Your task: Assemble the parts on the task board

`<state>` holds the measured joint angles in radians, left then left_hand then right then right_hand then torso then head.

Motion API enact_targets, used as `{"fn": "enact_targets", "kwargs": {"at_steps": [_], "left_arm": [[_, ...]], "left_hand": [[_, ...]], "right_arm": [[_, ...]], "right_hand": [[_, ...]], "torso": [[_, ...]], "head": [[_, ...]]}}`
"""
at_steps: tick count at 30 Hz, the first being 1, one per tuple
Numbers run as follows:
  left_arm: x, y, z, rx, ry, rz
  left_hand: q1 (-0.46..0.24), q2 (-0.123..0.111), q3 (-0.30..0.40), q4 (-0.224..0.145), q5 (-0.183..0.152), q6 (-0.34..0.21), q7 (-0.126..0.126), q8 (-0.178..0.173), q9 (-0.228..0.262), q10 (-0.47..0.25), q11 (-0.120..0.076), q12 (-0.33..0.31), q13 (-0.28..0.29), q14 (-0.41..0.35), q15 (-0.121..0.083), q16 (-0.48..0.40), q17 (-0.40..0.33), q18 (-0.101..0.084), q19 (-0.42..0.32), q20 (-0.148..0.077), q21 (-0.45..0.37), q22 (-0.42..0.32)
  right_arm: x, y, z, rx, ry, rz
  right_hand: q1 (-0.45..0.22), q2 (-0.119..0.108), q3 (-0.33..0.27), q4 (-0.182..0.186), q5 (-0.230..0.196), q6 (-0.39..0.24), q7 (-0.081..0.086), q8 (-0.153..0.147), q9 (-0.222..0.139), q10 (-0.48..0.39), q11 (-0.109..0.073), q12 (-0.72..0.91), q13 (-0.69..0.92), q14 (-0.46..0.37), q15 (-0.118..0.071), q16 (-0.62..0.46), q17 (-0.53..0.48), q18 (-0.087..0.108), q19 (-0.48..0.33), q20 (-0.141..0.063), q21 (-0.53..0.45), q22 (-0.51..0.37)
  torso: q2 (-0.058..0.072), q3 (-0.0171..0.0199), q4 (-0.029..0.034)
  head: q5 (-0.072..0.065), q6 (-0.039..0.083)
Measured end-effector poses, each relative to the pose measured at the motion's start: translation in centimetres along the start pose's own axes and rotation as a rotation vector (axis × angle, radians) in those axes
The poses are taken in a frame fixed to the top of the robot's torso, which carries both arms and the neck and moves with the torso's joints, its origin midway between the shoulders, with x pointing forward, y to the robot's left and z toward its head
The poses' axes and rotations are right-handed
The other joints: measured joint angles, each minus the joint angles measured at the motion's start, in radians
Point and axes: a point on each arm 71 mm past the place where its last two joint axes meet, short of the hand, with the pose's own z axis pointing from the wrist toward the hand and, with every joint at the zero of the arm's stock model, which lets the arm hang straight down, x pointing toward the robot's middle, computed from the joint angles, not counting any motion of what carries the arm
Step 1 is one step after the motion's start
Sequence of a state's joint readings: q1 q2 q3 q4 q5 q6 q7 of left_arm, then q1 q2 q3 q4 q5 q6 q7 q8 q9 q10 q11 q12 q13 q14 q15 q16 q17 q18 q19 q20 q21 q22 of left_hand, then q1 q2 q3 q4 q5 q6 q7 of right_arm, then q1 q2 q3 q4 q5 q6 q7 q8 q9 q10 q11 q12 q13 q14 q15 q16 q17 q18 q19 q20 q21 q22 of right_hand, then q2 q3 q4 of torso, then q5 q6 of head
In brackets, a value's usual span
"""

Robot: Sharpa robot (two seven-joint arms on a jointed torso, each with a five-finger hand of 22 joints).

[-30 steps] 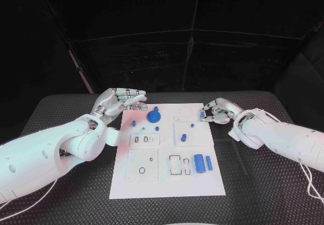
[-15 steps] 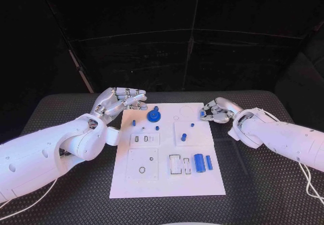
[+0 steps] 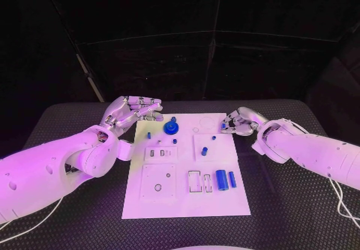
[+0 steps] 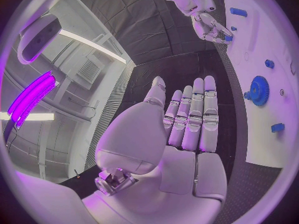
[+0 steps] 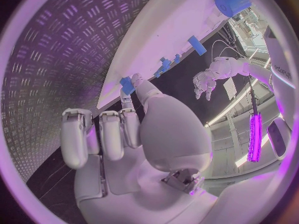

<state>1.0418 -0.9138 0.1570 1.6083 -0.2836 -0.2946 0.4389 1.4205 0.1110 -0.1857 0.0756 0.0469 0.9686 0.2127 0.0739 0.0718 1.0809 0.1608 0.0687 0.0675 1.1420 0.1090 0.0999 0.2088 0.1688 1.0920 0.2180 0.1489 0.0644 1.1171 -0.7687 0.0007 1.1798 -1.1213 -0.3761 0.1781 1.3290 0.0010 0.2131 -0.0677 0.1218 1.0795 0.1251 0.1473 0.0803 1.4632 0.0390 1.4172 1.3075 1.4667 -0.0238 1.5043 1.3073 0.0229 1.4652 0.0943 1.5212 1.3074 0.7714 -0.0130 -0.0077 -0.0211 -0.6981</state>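
Pinching a small blue part [image 5: 127, 84] between thumb and one fingertip of the right hand [image 3: 240, 124], remaining fingers curled in beside it, just over the far right edge of the task board [image 3: 188, 205]. Holding nothing with the left hand [image 3: 133, 111]: silver fingers [image 4: 198, 115] straight and side by side, thumb set apart, palm bare, hovering at the board's far left corner.

Moving outward across the flat white rectangular plate:
- Carrying a toothed blue gear [image 3: 171, 126] near the far edge, round with a raised hub, between the two hands.
- Showing short blue pegs [image 3: 174, 141] scattered near the gear, and a slightly taller peg [image 3: 204, 152] on a raised square panel right of centre; cannot tell whether seated in holes or merely resting.
- Bearing two narrow rectangular slots [image 3: 193, 182] outlined in dark on the near half, side by side.
- Lying just right of those slots, on the plate and not in them, a smooth blue cylinder [image 3: 221, 179] with a slim blue bar [image 3: 232, 179] just beside it.
- Marked with a small oval hole [image 3: 157, 187] in the near left square panel.

Resting flat on a black table [image 3: 75, 219] with a diamond-tread texture.
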Motion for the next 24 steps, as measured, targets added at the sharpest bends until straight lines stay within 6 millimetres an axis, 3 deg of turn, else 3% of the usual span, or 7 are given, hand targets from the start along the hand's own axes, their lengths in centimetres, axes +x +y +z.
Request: {"fn": "enact_targets", "kwargs": {"at_steps": [6, 10, 18, 24], "left_arm": [[0.0, 0.0, 0.0, 0.000, 0.000, 0.000], [-0.1, 0.0, -0.1, 0.000, 0.000, 0.001], [-0.1, -0.1, -0.1, 0.000, 0.000, 0.001], [-0.2, -0.1, -0.1, -0.001, -0.002, 0.002]], "left_hand": [[0.000, 0.000, 0.000, 0.000, 0.000, 0.000, 0.000, 0.000, 0.000, 0.000, 0.000, 0.000, 0.000, 0.000, 0.000, 0.000, 0.000, 0.000, 0.000, 0.000, 0.000, 0.000], [0.000, 0.000, 0.000, 0.000, 0.000, 0.000, 0.000, 0.000, 0.000, 0.000, 0.000, 0.000, 0.000, 0.000, 0.000, 0.000, 0.000, 0.000, 0.000, 0.000, 0.000, 0.000], [0.004, 0.004, 0.000, 0.000, 0.000, 0.000, 0.000, 0.000, 0.000, 0.000, 0.000, 0.000, 0.000, 0.000, 0.000, 0.000, 0.000, 0.000, -0.004, -0.004, 0.000, 0.000], [0.004, 0.004, 0.000, 0.000, 0.000, 0.000, 0.000, 0.000, 0.000, 0.000, 0.000, 0.000, 0.000, 0.000, 0.000, 0.000, 0.000, 0.000, -0.004, -0.004, 0.000, 0.000]], "right_arm": [[0.1, 0.5, -0.2, -0.010, -0.004, 0.005], [-0.4, 1.9, -0.5, -0.039, -0.018, 0.028], [-0.9, 7.3, -0.3, -0.136, -0.040, 0.076], [1.0, 11.8, 0.6, -0.188, -0.014, 0.084]], "right_hand": [[0.004, 0.007, 0.004, -0.004, -0.002, 0.000, 0.000, 0.000, 0.000, 0.003, -0.004, 0.000, 0.000, -0.003, -0.003, 0.000, 0.000, 0.000, 0.001, -0.006, 0.000, 0.000], [0.005, 0.010, 0.009, -0.006, -0.004, 0.000, 0.000, 0.000, 0.000, 0.003, -0.004, 0.000, 0.000, -0.001, -0.006, 0.000, 0.001, 0.000, 0.000, -0.007, 0.000, 0.000], [0.005, 0.013, 0.010, -0.004, -0.006, 0.000, 0.000, -0.005, 0.000, 0.003, -0.003, 0.004, 0.000, 0.000, -0.007, 0.004, 0.001, 0.000, 0.000, -0.007, 0.000, 0.000], [0.005, 0.016, 0.015, -0.009, -0.008, 0.000, -0.001, -0.006, 0.000, 0.003, -0.003, 0.008, 0.000, 0.000, -0.007, 0.004, 0.001, 0.000, 0.000, -0.007, 0.000, 0.000]], "torso": [[0.000, 0.0000, -0.0004], [-0.002, -0.0008, -0.0008], [-0.008, -0.0065, 0.0002], [-0.012, -0.0110, 0.0052]], "head": [[0.005, 0.000], [0.008, 0.001], [0.017, 0.001], [0.028, -0.005]]}}
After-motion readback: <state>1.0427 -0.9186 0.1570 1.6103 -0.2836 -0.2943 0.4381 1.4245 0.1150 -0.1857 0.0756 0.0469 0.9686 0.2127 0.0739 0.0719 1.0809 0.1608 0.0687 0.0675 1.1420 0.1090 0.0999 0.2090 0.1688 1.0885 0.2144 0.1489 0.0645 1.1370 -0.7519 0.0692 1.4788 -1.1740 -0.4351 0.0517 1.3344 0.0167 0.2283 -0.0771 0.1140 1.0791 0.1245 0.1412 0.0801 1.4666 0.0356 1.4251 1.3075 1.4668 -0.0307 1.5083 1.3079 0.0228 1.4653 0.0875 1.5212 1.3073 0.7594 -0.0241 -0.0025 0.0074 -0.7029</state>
